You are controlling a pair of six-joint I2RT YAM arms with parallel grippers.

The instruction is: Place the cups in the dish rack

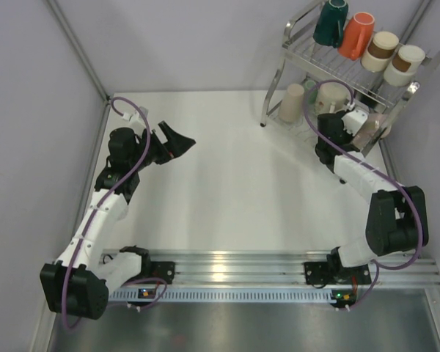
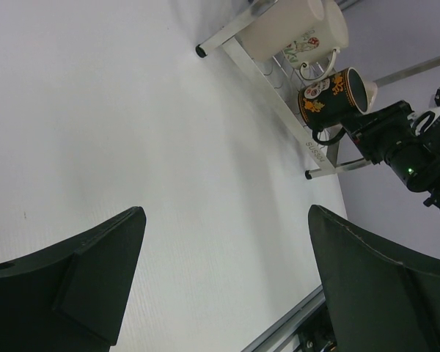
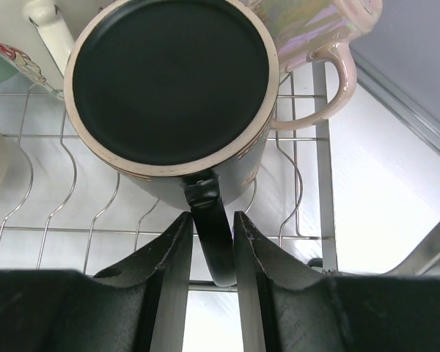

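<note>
The cups [image 1: 357,35] fill both tiers of the dish rack [image 1: 293,29]. The black mug [image 3: 169,81], with orange decals, sits in the lower tier. The right gripper [image 3: 211,218] closely brackets its handle [image 3: 214,249]; I cannot tell whether it squeezes. The left gripper [image 2: 226,213] hovers over the table [image 1: 227,191], its fingers spread wide. Lettering on the rack's foot rail is too small to read.

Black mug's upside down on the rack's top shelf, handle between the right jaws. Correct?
Not the top shelf. The black mug is upside down on the bottom shelf of the rack, handle between the right jaws; the left wrist view shows it low, by the rack's feet.
</note>
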